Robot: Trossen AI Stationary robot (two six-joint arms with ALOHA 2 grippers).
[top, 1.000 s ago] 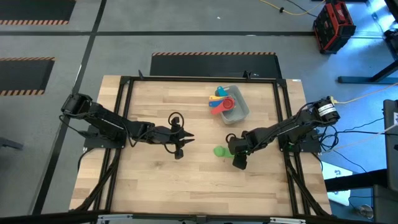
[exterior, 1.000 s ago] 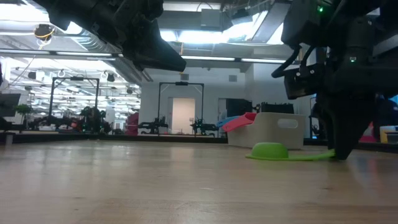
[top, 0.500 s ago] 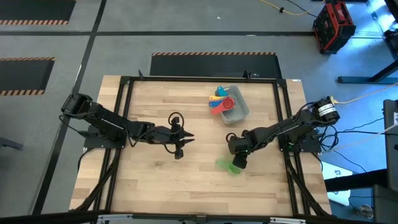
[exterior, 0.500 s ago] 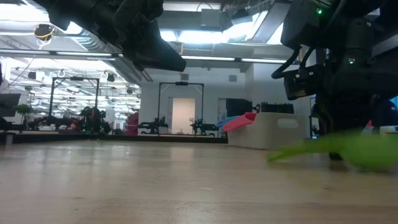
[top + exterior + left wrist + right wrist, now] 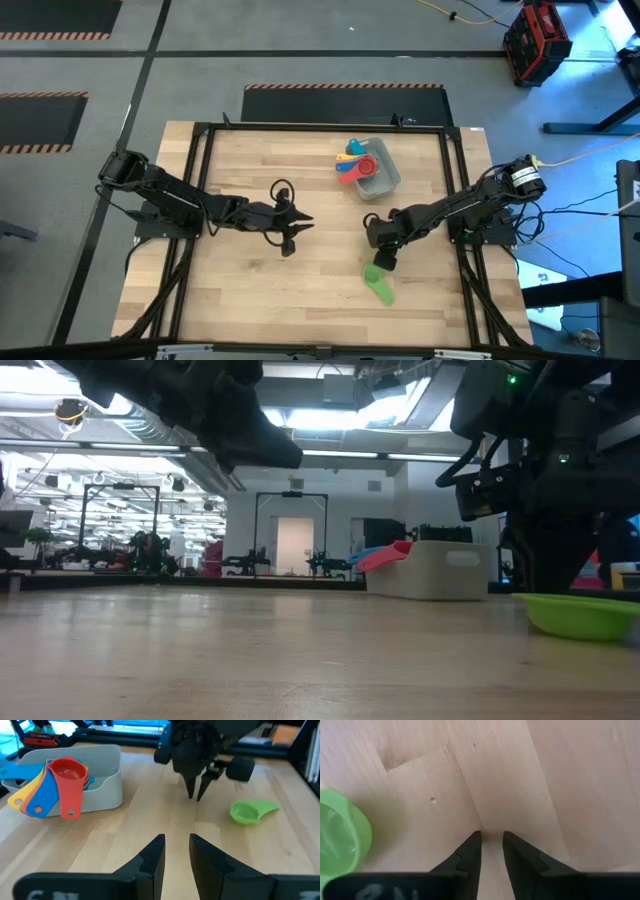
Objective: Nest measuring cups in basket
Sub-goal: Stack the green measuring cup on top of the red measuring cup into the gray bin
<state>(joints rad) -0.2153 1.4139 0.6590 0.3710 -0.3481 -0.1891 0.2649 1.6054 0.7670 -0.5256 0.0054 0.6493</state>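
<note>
The green measuring cup [image 5: 379, 283] lies mouth up on the wood, its handle toward the near edge, and shows in the low view [image 5: 585, 615] and the left wrist view [image 5: 247, 812]. My right gripper [image 5: 381, 260] [image 5: 491, 836] points down at the table just far of the cup. It touches nothing, and a narrow gap shows between its fingers. The basket [image 5: 388, 172] [image 5: 107, 787] stands at the far right and holds the red cup [image 5: 67, 772] and several others, their handles over its rim. My left gripper [image 5: 303, 222] [image 5: 175, 840] hovers mid-table, narrowly open.
A dark frame [image 5: 200, 135] runs round the table's edges. Bare wood lies between the two grippers and along the near edge [image 5: 300, 310]. The room beyond the table shows in the low view.
The green cup has shot away from my right gripper. It lay mouth down on the gripper's left with its handle under the fingertips. It then slid fast toward the near edge and now rests mouth up on the gripper's near side, clear of the fingers.
</note>
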